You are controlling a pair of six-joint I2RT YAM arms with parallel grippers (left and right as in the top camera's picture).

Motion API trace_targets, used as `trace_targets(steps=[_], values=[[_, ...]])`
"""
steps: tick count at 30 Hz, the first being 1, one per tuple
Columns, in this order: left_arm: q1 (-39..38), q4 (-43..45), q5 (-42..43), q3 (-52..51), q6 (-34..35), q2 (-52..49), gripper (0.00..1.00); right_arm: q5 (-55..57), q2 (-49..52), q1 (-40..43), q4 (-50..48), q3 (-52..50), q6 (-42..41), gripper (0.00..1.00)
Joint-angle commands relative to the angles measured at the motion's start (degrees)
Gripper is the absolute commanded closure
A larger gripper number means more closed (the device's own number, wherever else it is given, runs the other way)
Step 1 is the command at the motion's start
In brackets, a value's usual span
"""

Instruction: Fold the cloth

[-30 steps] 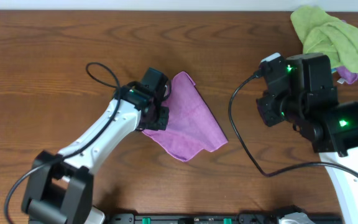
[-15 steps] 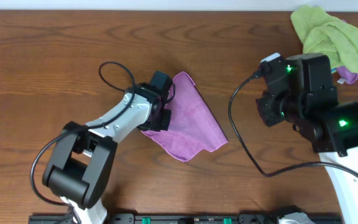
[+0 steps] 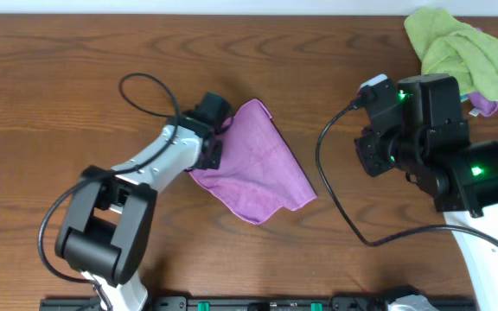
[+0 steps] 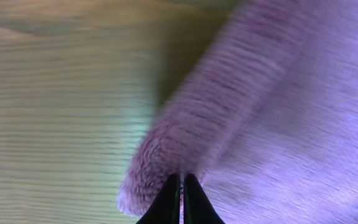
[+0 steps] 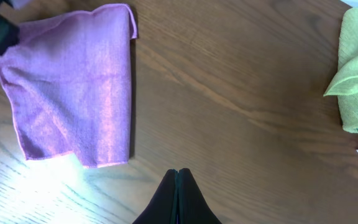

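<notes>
Purple cloth [image 3: 258, 164], centre frame: looks soft, limp, light.
Best taken by a corner; left gripper [image 4: 182, 180] closed at its edge, right gripper [image 5: 177, 177] closed, empty.

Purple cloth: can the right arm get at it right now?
Probably yes. Only bare table lies between the right claw and the purple cloth; the left claw pinches its far edge.

Overhead downward, wrist views share purple cloth [image 3: 262, 168]
</notes>
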State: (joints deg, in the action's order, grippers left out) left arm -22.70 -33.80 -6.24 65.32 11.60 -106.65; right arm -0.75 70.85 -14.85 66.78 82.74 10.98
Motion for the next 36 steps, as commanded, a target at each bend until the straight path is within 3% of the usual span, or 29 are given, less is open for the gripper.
trace_targets(steps=[1, 8, 25, 31, 36], values=[[3.37, 0.02, -2.14, -0.44, -0.87, -0.94, 0.94, -1.07, -0.42, 0.31, 0.31, -0.37, -0.26, 0.98], [8.72, -0.24, -2.08, -0.44, -0.9, -0.94, 0.94, -1.25, -0.42, 0.2, 0.66, -0.37, -0.7, 0.99], [5.22, -13.22, 5.86, 12.46, -0.87, 2.32, 0.94, -1.22, -0.42, 0.2, 2.47, -0.37, -0.68, 0.98], [-0.7, -10.58, 5.6, 9.2, -0.9, 2.29, 0.94, -1.22, -0.39, 0.2, 2.4, -0.37, -0.68, 0.99], [-0.5, -8.5, 5.62, 8.5, -0.92, 2.1, 0.94, -1.2, -0.39, 0.2, 2.16, -0.37, -0.66, 0.99]])
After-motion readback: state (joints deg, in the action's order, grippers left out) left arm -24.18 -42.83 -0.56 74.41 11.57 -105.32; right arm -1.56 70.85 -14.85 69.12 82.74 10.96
